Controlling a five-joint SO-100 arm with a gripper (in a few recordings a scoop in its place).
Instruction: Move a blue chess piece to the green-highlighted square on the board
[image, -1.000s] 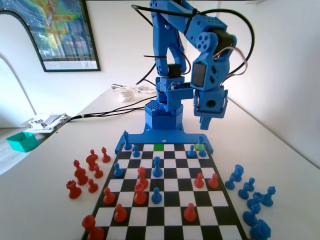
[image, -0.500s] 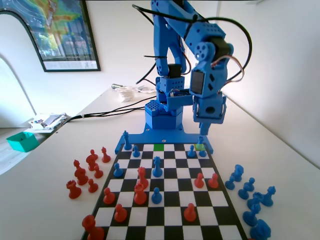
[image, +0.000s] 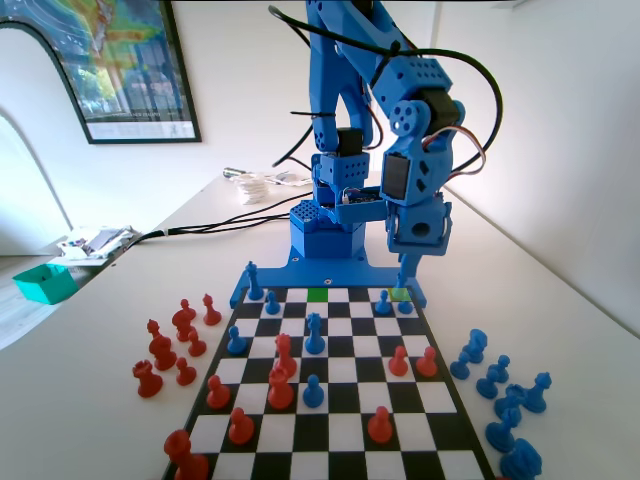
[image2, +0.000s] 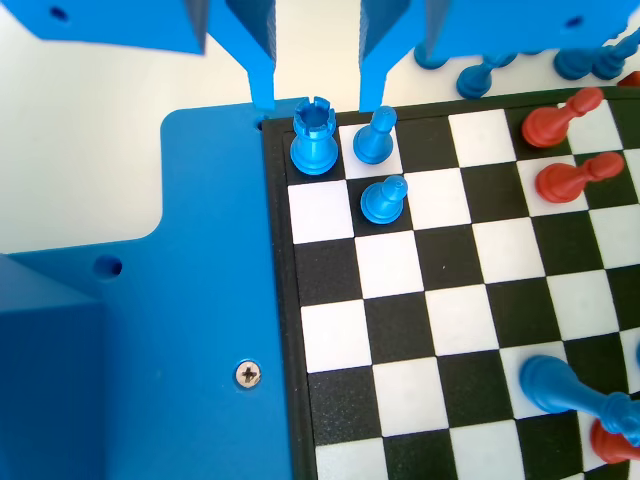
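The board (image: 330, 405) lies with its far edge at the blue arm's base. The green-highlighted square (image: 318, 294) is bare in the far row, left of centre. In the wrist view a short blue chess piece (image2: 312, 135) with a notched top stands on the corner square by the blue base. My gripper (image2: 318, 98) hangs open over it, one jaw on each side, tips about level with its top. Two small blue pawns (image2: 375, 135) (image2: 383, 198) stand right beside it. In the fixed view the gripper (image: 408, 272) is low over the board's far right corner, at a paler yellow-green square (image: 396, 294).
A taller blue piece (image: 314, 334) and several red pieces (image: 282, 375) stand mid-board. More red pieces (image: 170, 340) sit off the board on the left and blue ones (image: 500, 390) on the right. A teal tray (image: 45, 282) and cables (image: 200, 225) lie far left.
The gripper has come down, from above the far right corner to just over the corner piece. No piece has moved.
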